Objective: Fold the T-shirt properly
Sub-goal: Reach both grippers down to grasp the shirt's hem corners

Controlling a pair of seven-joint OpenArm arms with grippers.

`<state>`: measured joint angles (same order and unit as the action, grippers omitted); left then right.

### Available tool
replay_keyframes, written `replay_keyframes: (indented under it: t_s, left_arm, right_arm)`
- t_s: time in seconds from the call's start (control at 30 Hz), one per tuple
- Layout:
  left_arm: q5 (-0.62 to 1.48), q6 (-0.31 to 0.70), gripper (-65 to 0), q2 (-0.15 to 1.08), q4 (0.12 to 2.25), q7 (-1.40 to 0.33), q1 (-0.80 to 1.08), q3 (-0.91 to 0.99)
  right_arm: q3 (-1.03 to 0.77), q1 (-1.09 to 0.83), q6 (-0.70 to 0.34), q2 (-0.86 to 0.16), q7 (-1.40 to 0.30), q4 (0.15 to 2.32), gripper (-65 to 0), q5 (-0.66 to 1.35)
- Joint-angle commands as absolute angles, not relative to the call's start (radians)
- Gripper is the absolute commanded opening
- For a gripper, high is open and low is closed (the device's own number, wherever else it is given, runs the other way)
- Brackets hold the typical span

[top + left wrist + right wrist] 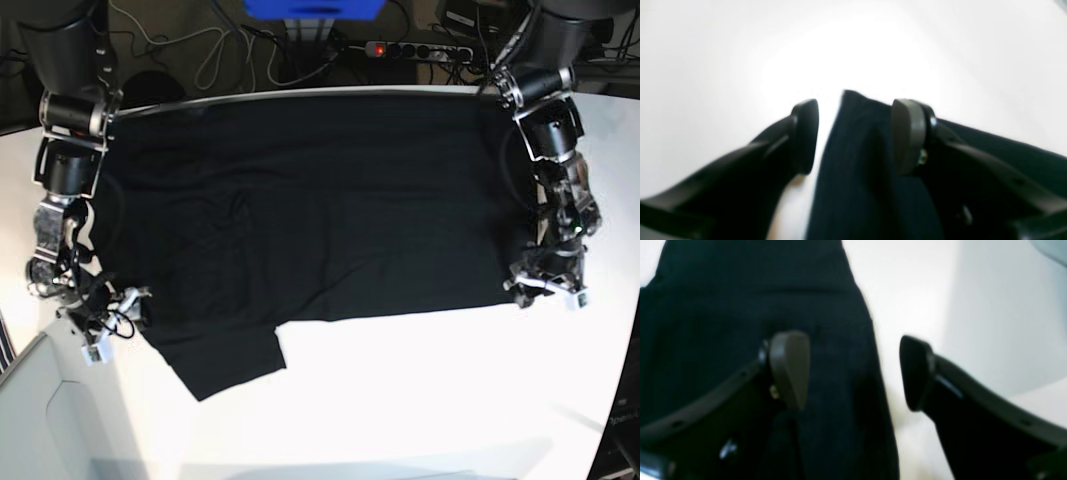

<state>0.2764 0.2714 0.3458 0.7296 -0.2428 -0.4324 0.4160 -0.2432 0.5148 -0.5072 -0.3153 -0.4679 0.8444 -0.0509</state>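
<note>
The black T-shirt (310, 210) lies spread plain side up over the far half of the white table (420, 400), with one sleeve (215, 365) sticking out toward the front left. My left gripper (545, 292) stands at the shirt's right front corner. Its jaws are open, and the corner of cloth (857, 173) rises between them, against the right pad (907, 136). My right gripper (115, 325) is at the shirt's left edge beside the sleeve. It is open too, and the cloth edge (826, 380) reaches in between its fingers (790, 366).
Behind the table's far edge lie a power strip (420, 48), loose cables (230, 50) and a blue object (310, 8). A pale grey panel (50, 420) sits at the front left corner. Bare white tabletop runs along the front.
</note>
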Motion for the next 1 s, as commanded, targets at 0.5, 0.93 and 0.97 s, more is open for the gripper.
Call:
replay_keyframes:
  t_s: [0.5,0.93,0.97]
  left_arm:
    - [0.283,0.171,-31.8,0.363,0.590,-0.133,-0.483,0.348]
    - [0.282,0.171,-65.0,0.354,0.581,-0.136,-0.466,0.346]
    - [0.282,0.171,-65.0,0.354,0.581,-0.136,-0.466,0.346]
  right_arm:
    - [-0.248,0.542,-0.506,-0.325,-0.433,0.860,-24.0,-0.053]
    - [-0.243,0.604,-0.504,-0.315,-0.329,0.771,-24.0,-0.053]
    - [-0.243,0.605,-0.504,-0.315,-0.314,0.746,-24.0,-0.053]
